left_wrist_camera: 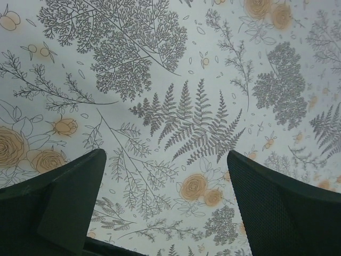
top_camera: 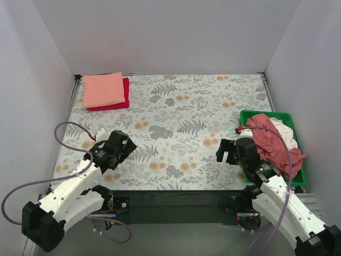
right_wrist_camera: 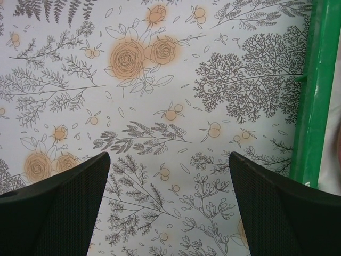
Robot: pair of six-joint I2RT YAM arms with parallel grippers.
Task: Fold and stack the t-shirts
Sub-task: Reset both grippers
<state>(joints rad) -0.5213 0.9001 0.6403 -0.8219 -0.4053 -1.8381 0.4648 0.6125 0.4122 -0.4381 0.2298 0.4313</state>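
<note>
2 shirts sit folded at the far-left corner of the desk: salmon shirt (top_camera: 104, 89) squared off on top of red shirt (top_camera: 126, 97), red showing only along the right & near edges. Rest of the laundry is in the green bin (top_camera: 246, 114) at the right edge. Rose shirt (top_camera: 269, 141) is heaped on top, spilling over the right rim, w/ white shirt (top_camera: 286, 130) bunched under it on the far-right side.

Left gripper (top_camera: 127, 148) hovers over the floral tablecloth (top_camera: 186, 106) toward the near-left corner, fingers spread wide, nothing between them; its wrist view shows only print below. Right gripper (top_camera: 228, 153) hangs just left of the bin, also spread & empty, bin rim at the edge of its wrist view.

Handling call: light, limp knit w/ no stiffness, so it'll drape & drag its neighbour along if snagged. Prob not slippery, not fragile. Best bite looks like a raised fold on top of the rose heap: pinch 1 layer only, lift high to clear the rim. Once flat, take shoulders or hem corners w/ both arms. Collar & sleeves can't be made out in the pile.
</note>
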